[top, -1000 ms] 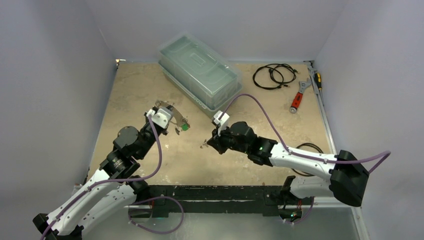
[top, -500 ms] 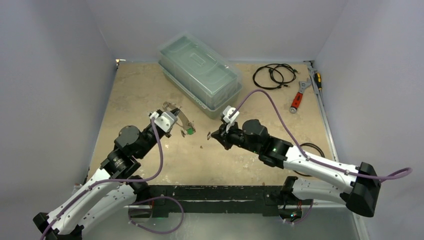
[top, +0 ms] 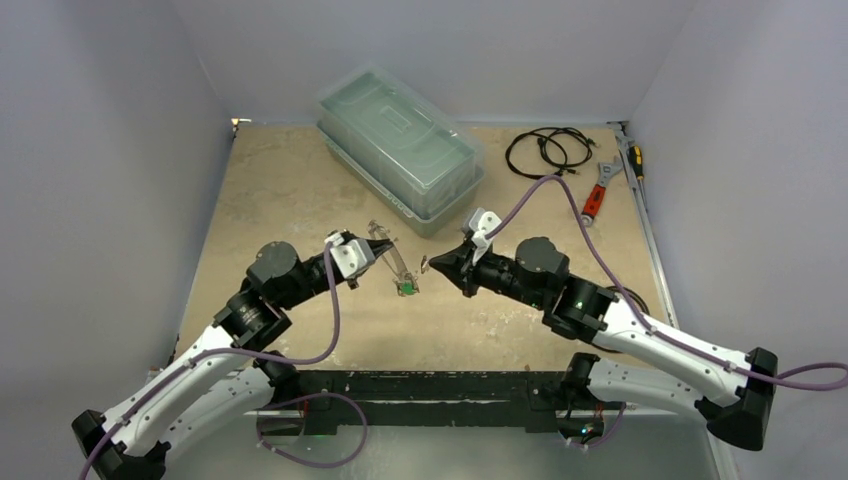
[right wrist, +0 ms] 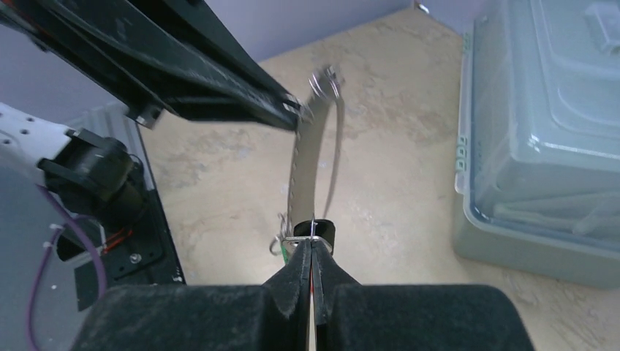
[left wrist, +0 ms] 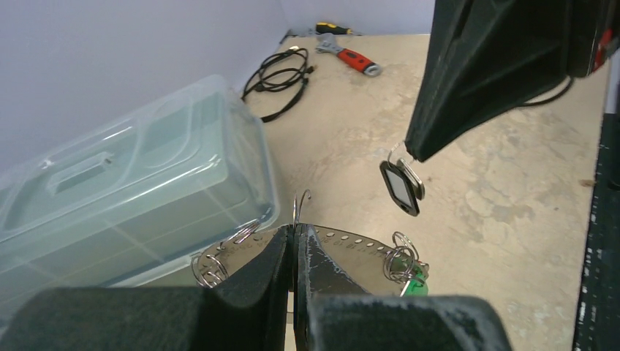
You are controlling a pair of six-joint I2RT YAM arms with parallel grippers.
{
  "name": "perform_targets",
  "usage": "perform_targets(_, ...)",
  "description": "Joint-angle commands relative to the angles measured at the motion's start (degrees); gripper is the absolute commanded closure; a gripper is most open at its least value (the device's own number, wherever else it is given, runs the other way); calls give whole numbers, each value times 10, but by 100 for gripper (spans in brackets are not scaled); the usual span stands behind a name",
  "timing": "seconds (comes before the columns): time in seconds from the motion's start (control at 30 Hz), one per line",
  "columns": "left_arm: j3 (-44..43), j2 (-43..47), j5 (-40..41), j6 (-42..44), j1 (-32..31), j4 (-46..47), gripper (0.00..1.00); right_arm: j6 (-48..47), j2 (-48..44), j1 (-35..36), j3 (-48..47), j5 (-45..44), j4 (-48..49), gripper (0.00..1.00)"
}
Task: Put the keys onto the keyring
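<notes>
Mid-table (top: 270, 190), in front of the clear plastic box (top: 400, 135): left gripper (left wrist: 295, 245) is pinched on the rim of the keyring (left wrist: 351, 241), holding it off the surface. A green-tagged key (top: 407, 288) hangs from it. Facing it, right gripper (right wrist: 312, 252) is pressed together on the wire loop of a black-tagged key (left wrist: 401, 188), which dangles just beside the keyring. Wrench (top: 594, 203) and cable (top: 545, 150) lie in the far right corner.

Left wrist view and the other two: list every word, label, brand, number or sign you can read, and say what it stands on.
No text can be read.
The black tag: no legible writing in its window.
The green tag: a pale mark, too blurred to read.
The wrench: too small to tell.
</notes>
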State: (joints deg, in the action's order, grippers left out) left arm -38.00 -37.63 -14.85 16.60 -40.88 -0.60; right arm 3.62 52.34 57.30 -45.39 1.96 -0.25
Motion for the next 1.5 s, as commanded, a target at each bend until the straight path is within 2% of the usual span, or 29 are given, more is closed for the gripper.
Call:
perform_targets(0.0, -26, -9, -79, -17, 4, 29, 100, -13, -31, -2, -42, 50, -13, 100)
perform_targets(0.23, -26, -23, -107, -28, 4, 38, 100, -13, -35, -1, -64, 103, -26, 100)
perform_targets(0.63, -26, -34, -129, -36, 4, 40, 100, -2, 34, -2, -104, 125, -31, 100)
perform_targets(1.47, -27, -38, -141, -34, 4, 37, 100, 18, 61, -10, -100, 67, -18, 100)
